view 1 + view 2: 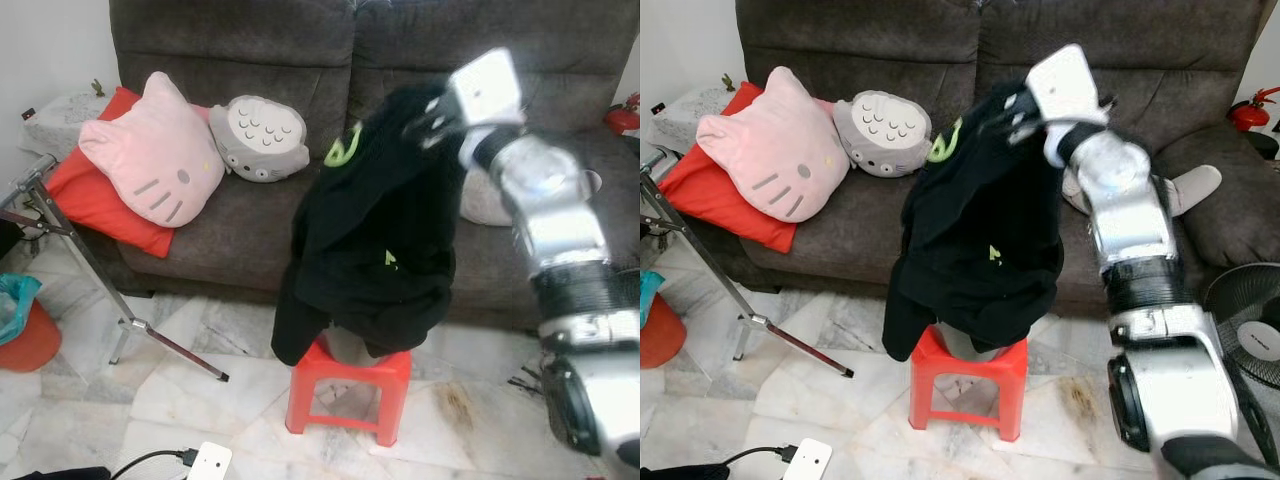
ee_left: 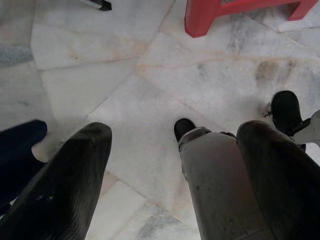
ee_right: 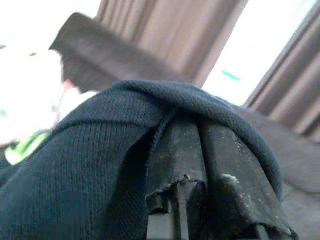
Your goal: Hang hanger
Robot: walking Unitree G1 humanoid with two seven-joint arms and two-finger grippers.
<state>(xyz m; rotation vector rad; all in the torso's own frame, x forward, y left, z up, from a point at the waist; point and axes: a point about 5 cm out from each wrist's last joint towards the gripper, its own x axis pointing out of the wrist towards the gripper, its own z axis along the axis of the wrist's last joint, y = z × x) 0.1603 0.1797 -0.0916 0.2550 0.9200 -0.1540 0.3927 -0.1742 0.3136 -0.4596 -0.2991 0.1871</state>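
The right tool (image 3: 187,200) is raised in front of the sofa (image 1: 250,60) and its two black fingers (image 3: 175,165) are pressed together on a fold of the black shirt (image 1: 370,250), near the collar. The shirt hangs down from this grip, and its lower part rests on what is piled on the red stool (image 1: 350,385) on the floor (image 1: 200,400). The hanger itself cannot be made out; if it is inside the shirt, the cloth hides it. The left tool (image 2: 165,185) hangs idle and points at the floor, with its fingers wide apart and nothing between them. The grip seems to hold only a thin fold, so the cloth could slip out when the arm lifts further. The low part of the shirt could also catch on the stool and pull it over. A metal stand (image 1: 80,270) stands near on the left, well apart from the shirt.
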